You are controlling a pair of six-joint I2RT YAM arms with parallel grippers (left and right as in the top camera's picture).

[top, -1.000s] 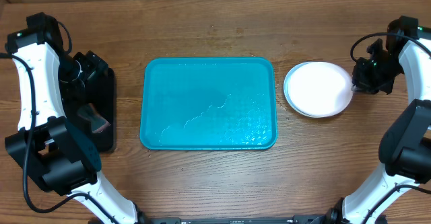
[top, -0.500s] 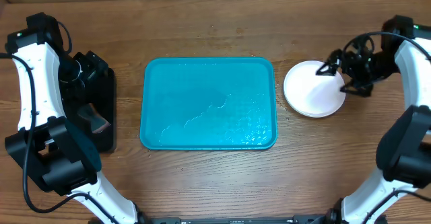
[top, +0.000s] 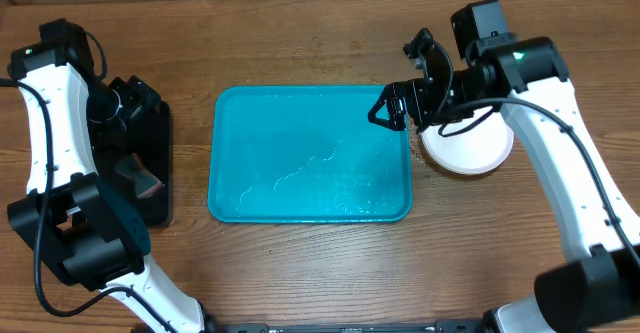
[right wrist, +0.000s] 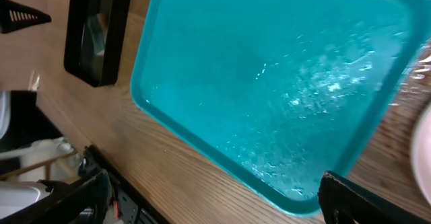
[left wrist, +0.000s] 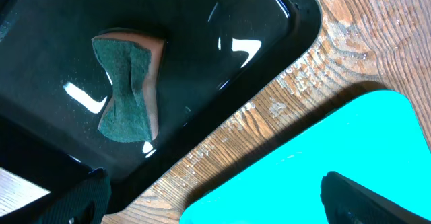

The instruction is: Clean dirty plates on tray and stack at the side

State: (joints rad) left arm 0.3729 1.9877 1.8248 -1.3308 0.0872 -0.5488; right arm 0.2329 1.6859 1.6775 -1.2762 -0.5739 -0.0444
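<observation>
The turquoise tray (top: 300,153) lies in the middle of the table, wet and with no plates on it; its wet floor (right wrist: 269,69) fills the right wrist view. The plates (top: 470,151) sit stacked on the wood just right of the tray, a white one on top, partly hidden under my right arm. My right gripper (top: 398,81) hovers open over the tray's far right corner, holding nothing (right wrist: 219,200). My left gripper (top: 128,108) stands open and empty over the black tray (top: 160,163), its jaws wide apart (left wrist: 215,204).
A green and pink sponge (left wrist: 128,89) lies in the narrow black tray (left wrist: 222,22) at the left, beside the turquoise tray's corner (left wrist: 323,163). Water drops speckle the wood between the two trays. The black tray (right wrist: 94,29) also shows in the right wrist view.
My right gripper, shut at the plates' right edge a second ago, has opened and swung left across the stack to the tray's far right corner. The left arm has not moved.
</observation>
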